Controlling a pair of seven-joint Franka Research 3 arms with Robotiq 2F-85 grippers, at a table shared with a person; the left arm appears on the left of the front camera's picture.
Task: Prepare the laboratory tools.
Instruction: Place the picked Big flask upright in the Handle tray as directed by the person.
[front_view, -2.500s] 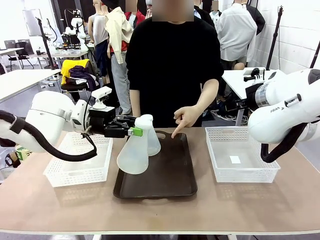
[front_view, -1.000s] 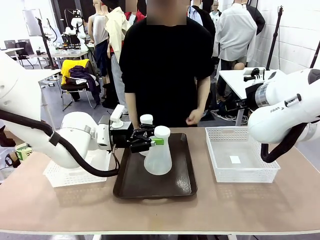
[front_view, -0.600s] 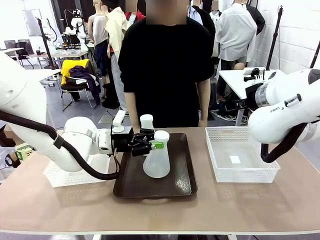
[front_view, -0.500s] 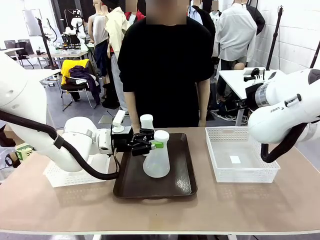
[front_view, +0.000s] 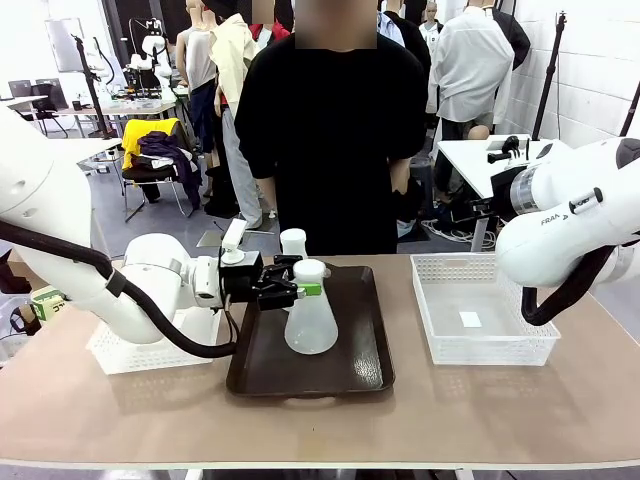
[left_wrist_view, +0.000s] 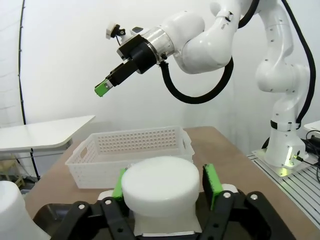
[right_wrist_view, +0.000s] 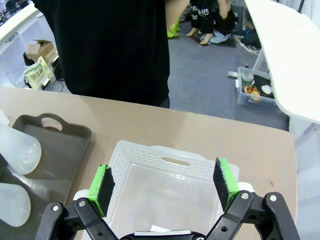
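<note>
worktop (front_view: 500, 410), tan, shared with a person in a black top (front_view: 335, 120) standing at the far edge. dark brown tray (front_view: 345, 365), rectangular with a handle cut-out, sits at the middle of the worktop. near flask (front_view: 311, 315), frosted white, conical, stands upright on the tray with its base flat on the tray floor. far flask (front_view: 293, 242), same kind, stands upright on the tray just behind the first, mostly hidden by the gripper and the near flask. left gripper (front_view: 300, 289) reaches in sideways from the left and brackets the neck of the near flask; in the left wrist view its green pads (left_wrist_view: 212, 186) stand either side of the neck (left_wrist_view: 161, 192) with a sliver of space on each side, so the jaws are parted and not pressing. left basket (front_view: 120, 355), white lattice, lies at the left of the tray, partly behind the left arm (front_view: 110, 290). right basket (front_view: 480, 310), white lattice, lies well to the right of the tray with a small white slip on its floor. right gripper (right_wrist_view: 165, 190), held above the right basket, jaws spread wide and holding nothing, both flasks lying at the left edge of its wrist view.
</note>
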